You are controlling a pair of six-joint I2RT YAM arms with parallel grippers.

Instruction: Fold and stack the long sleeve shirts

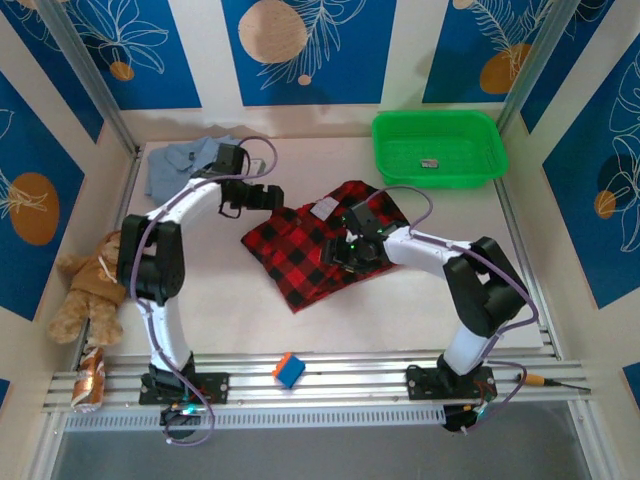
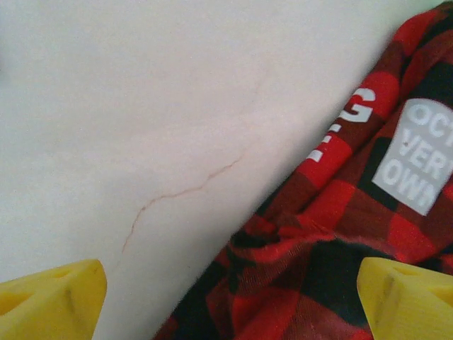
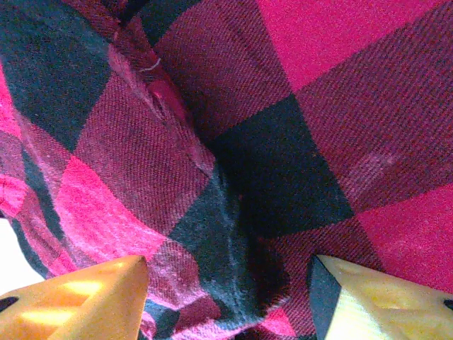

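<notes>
Top external, near edge first: a small blue block (image 1: 288,369) sits on the front rail, and an orange-brown container (image 1: 90,381) stands at the rail's left end. A tan teddy bear (image 1: 88,286) lies against the left wall.

Mid-desk (image 1: 220,300): the red-and-black checked shirt (image 1: 310,250) lies crumpled and partly spread, right of centre. The right hand (image 1: 343,256) is down on its right half. Right wrist view: right hand (image 3: 230,297) has its jaws standing apart, yellow fingertips (image 3: 78,297) resting against the cloth, with a raised fold of the flannel between them. The fold is not pinched.

Left hand (image 1: 270,197) hovers just beside the shirt's far-left edge. Left wrist view: left hand (image 2: 233,297) is wide open and holds nothing. One fingertip (image 2: 49,297) is over bare desk, the other over the shirt's edge. White lettering on a light grey patch (image 2: 421,159) shows on the flannel, only partly legible.

Far left corner: the light blue shirt (image 1: 185,162) lies bunched, well apart from the checked one. Far right: a green basket (image 1: 400,160) with a small dark item (image 1: 430,163) inside, too small to identify.
</notes>
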